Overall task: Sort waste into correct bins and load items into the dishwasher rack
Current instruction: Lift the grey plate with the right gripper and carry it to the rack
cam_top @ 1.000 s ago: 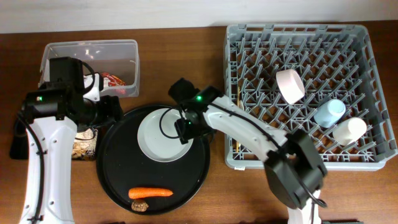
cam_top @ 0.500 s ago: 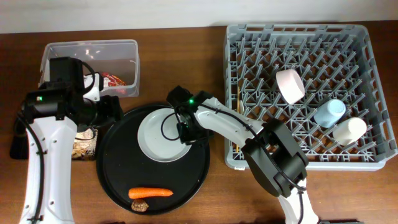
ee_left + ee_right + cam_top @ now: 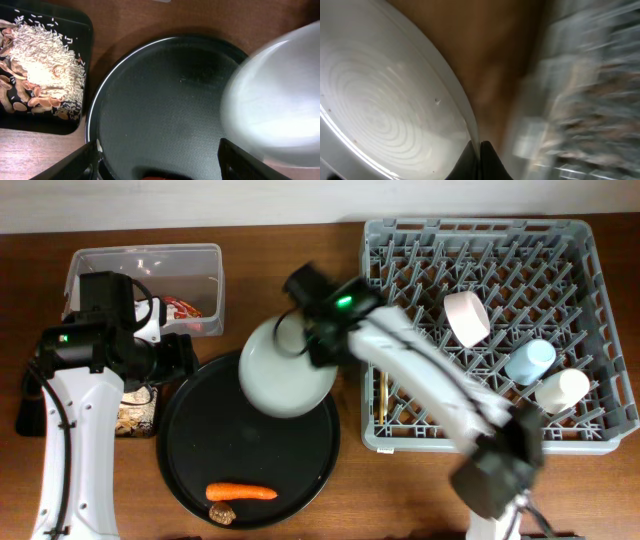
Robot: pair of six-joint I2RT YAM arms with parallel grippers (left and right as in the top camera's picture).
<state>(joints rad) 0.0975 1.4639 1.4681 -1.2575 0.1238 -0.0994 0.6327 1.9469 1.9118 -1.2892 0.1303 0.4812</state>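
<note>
My right gripper (image 3: 318,348) is shut on the rim of the white plate (image 3: 285,372) and holds it tilted above the far edge of the round black tray (image 3: 250,465), blurred by motion. In the right wrist view the fingertips (image 3: 479,146) pinch the plate's edge (image 3: 385,100). My left gripper (image 3: 160,165) hangs open over the round tray, holding nothing. On the tray's near side lie the carrot (image 3: 243,490) and a brown lump (image 3: 222,512). The grey rack (image 3: 600,320) holds the cream bowl (image 3: 467,317), blue cup (image 3: 530,362), white cup (image 3: 562,390) and fork (image 3: 384,395).
The clear tub (image 3: 100,265) at the back left holds the red wrapper (image 3: 185,310). A shallow black tray (image 3: 87,30) under my left arm carries rice and beige food scraps (image 3: 45,65). The plate (image 3: 280,105) fills the right of the left wrist view.
My right gripper shut on the plate's rim and lifted the plate off the round tray, up and toward the rack. The left arm stayed still.
</note>
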